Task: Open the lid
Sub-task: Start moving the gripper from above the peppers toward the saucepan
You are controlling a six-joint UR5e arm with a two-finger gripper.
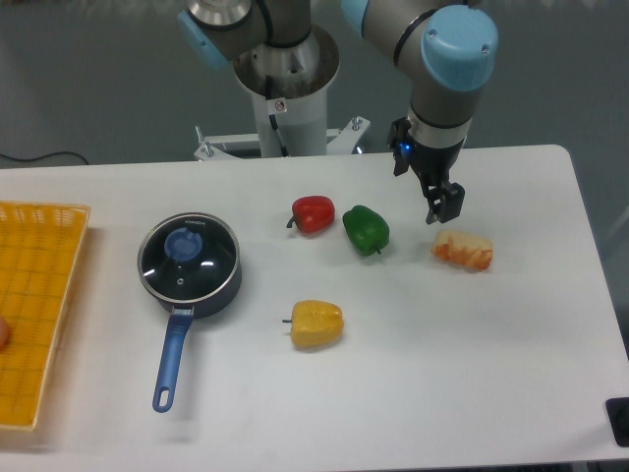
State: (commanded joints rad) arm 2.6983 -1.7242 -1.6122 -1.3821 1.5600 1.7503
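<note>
— The lid (pixel 189 258), where is it sitting?

— Flat on top of the dark blue saucepan (pixel 224 287), closing it. It is clear glass with a thin silver rim and a blue knob (pixel 183 244) at the middle. The pan stands on the left part of the white tabletop (pixel 442 374), with its long blue handle (pixel 172 359) pointing toward the near edge.

— And the pincer?

— The pincer (pixel 444 205) hangs over the right part of the tabletop, well apart from the pan. Its dark fingers point downward and it holds nothing. The view shows them spread wide apart, with a clear gap between them.

— What lies under it?

— Just below and slightly to the right is an orange and white piece of toy food (pixel 463 250); the fingertips appear to hang above it, not touching.

— Anything else on the tabletop?

— A red pepper (pixel 314 213) and a green pepper (pixel 366 228) lie near each other in the middle, between the pan and the pincer. A yellow pepper (pixel 316 324) lies nearer the front edge, to the right of the pan handle. At the far left is a yellow basket (pixel 34 315), partly cut off by the frame.

— The arm itself?

— Grey with light blue joint caps (pixel 458 47), reaching down from the top of the view; its base (pixel 285 88) stands behind the far edge of the tabletop.
</note>
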